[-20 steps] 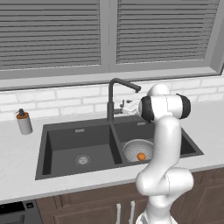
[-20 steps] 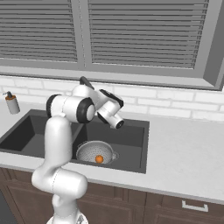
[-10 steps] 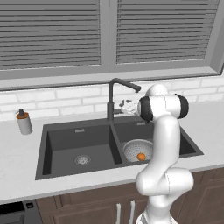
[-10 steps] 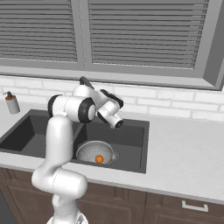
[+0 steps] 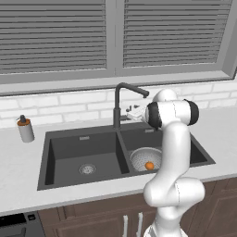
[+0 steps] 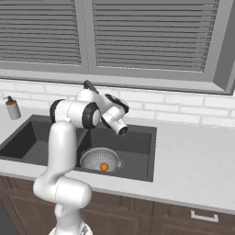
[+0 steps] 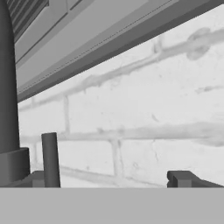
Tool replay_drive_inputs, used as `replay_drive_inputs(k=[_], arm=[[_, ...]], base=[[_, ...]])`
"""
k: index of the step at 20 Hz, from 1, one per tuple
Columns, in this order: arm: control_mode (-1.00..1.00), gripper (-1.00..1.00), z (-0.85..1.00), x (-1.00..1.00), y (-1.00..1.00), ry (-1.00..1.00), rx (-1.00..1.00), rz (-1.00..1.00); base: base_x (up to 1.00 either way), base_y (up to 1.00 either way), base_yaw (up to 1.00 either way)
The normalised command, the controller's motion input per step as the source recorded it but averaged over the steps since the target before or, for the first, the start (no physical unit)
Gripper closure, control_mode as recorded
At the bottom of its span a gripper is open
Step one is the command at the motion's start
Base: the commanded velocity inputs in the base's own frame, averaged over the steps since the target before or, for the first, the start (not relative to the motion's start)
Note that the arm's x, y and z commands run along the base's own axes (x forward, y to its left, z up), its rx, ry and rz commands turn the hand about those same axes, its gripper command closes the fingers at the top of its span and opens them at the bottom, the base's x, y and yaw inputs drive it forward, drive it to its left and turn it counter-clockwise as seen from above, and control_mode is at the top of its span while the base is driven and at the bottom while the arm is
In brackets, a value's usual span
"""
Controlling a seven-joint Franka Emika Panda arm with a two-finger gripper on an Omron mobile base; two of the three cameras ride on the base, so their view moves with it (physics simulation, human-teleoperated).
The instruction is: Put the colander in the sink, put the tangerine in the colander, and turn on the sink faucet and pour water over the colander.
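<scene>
**With fruit in the strainer, only the tap is left**

While the colander [image 5: 147,159] sits in the sink's [image 5: 65,144] right basin holding the tangerine [image 5: 149,165], no water runs. From the right, the end effector [image 6: 121,130] hangs above the basin, well clear of its rim. Up close, its fingers [image 7: 178,177] stand wide and empty, the faucet [image 7: 8,96] lever [image 7: 50,158] just beside, the wall close behind.
</scene>
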Motion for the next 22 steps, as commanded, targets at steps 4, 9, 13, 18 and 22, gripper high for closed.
replay_drive_inputs(k=[4, 9, 13, 18, 22], arm=[[-1.00, -1.00, 0.00, 0.03, -0.01, 0.00, 0.00, -0.07], [-1.00, -1.00, 0.00, 0.05, -0.05, 0.00, 0.00, -0.06], [-1.00, -1.00, 0.00, 0.04, -0.23, 0.01, 0.00, -0.03], [-1.00, -1.00, 0.00, 0.03, -0.55, 0.00, 0.00, 0.00], [-1.00, -1.00, 0.00, 0.03, -0.64, 0.01, 0.00, 0.00]], base=[[0.00, 0.00, 0.00], [0.00, 0.00, 0.00], [0.00, 0.00, 0.00], [0.00, 0.00, 0.00], [0.00, 0.00, 0.00]])
